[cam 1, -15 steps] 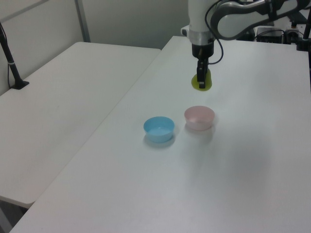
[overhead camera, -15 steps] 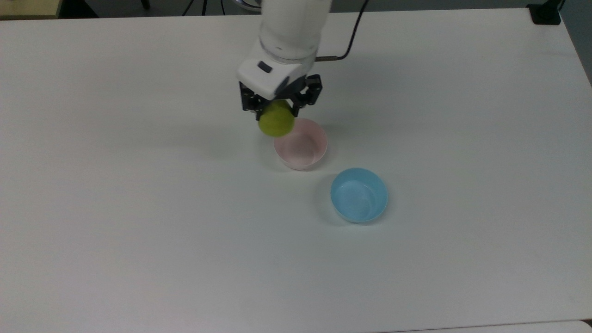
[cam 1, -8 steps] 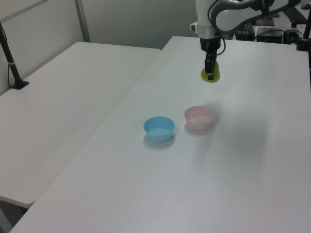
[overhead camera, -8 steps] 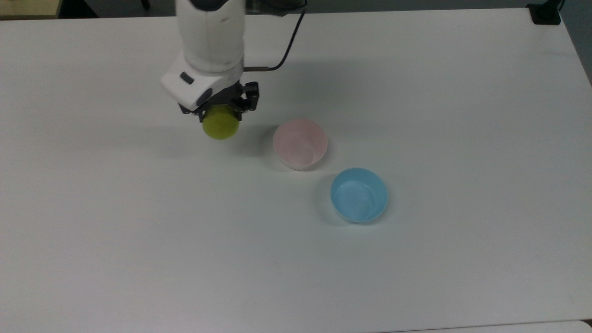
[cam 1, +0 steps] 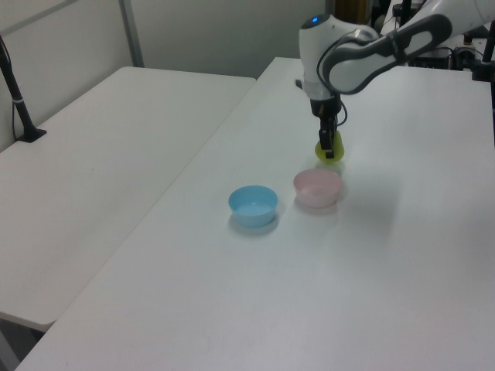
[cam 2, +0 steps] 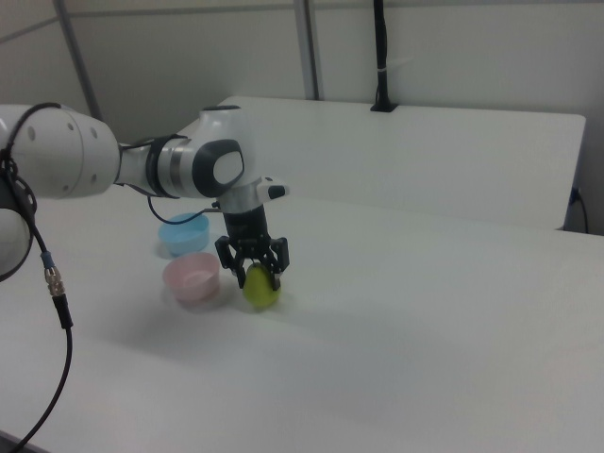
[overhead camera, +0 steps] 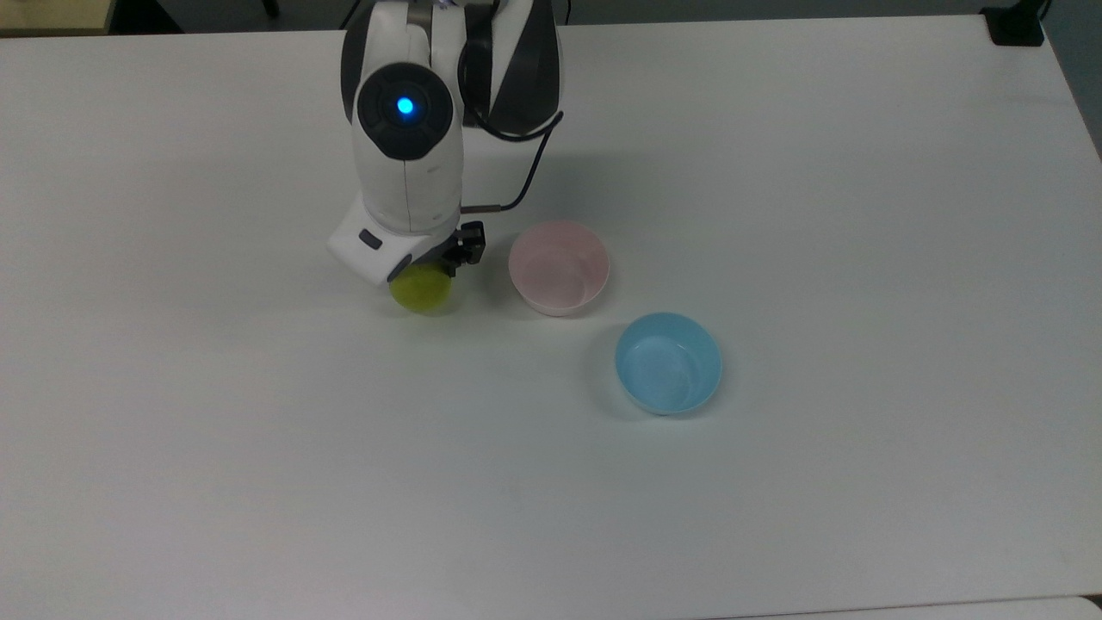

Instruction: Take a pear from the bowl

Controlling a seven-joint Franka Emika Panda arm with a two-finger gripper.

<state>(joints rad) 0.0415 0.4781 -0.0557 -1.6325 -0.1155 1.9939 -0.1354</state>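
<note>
The yellow-green pear (overhead camera: 422, 293) is low over the table, just to the top view's left of the pale pink bowl (overhead camera: 560, 288), which is empty. My gripper (overhead camera: 424, 274) points down from above and is shut on the pear, whose upper part is hidden under the hand. In the left view the pear (cam 1: 328, 151) hangs in the gripper (cam 1: 329, 148) just behind the pink bowl (cam 1: 316, 197). In the right view the black fingers (cam 2: 275, 264) straddle the pear (cam 2: 260, 291) beside the pink bowl (cam 2: 193, 280); I cannot tell whether the pear touches the table.
An empty light blue bowl (overhead camera: 669, 392) stands on the white table at the top view's lower right of the pink one, also visible in the left view (cam 1: 253, 214) and the right view (cam 2: 181, 238). A black cable (overhead camera: 516, 198) trails from the wrist.
The arm carried the pear from above the pink bowl's rim toward the top view's left, then came down with it to table level beside the bowl. The grip on the pear held.
</note>
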